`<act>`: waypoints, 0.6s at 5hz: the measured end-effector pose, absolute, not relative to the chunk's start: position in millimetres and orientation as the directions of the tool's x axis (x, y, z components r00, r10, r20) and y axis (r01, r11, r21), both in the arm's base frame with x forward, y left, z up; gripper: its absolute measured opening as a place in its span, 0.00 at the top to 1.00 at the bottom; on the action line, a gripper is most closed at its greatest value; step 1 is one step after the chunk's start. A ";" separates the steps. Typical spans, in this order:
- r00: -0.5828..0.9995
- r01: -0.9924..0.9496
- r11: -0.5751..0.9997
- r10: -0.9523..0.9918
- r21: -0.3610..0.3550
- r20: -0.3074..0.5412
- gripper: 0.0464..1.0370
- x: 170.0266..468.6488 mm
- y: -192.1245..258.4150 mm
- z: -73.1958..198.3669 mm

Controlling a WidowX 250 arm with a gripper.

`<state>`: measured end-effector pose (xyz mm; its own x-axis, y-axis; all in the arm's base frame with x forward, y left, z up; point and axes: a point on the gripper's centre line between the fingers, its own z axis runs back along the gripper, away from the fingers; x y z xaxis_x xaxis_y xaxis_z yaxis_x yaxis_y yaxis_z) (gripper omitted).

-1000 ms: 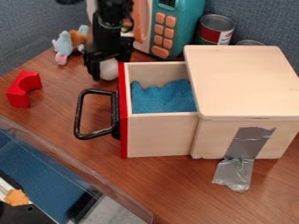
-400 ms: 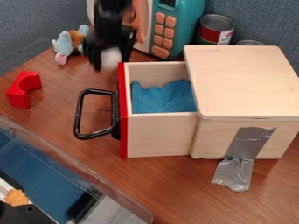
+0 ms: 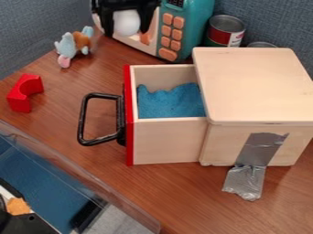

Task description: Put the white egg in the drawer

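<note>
Camera view: claw (image 3: 127, 33) at the top edge, closed on the egg (image 3: 126, 21), one finger either side. Egg sits between the fingers, looks a bit taller than wide, so long axis probably about upright; can't be sure. Microwave (image 3: 177, 29) is behind and right of the claw, looks close; touching or not, can't tell.

Key relation: drawer (image 3: 165, 141) lies below and right of the claw in view, camera side, pulled out, top uncovered. Blue stuff (image 3: 174, 104) inside. Red front (image 3: 129, 132) is the drawer wall on the claw's side, handle (image 3: 83, 121) outside it. Lid (image 3: 256, 87) is further right from the claw, past the opening.

Pick looks done, carry is the step in hand. Next: toward the camera and right, over the red front, short of the lid, then lower and let go. Risks: egg clips the red front, or slips, being smooth. Blue stuff should cushion it.
</note>
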<state>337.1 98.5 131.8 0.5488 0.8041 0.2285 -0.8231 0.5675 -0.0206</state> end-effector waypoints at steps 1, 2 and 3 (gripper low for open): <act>0.660 -0.735 0.677 0.722 -0.019 0.207 0.17 341.8 61.8 134.5; 0.734 -0.658 0.753 0.649 -0.029 0.201 0.17 337.9 24.8 137.4; 0.778 -0.610 0.792 0.602 -0.012 0.176 0.17 328.0 1.5 124.3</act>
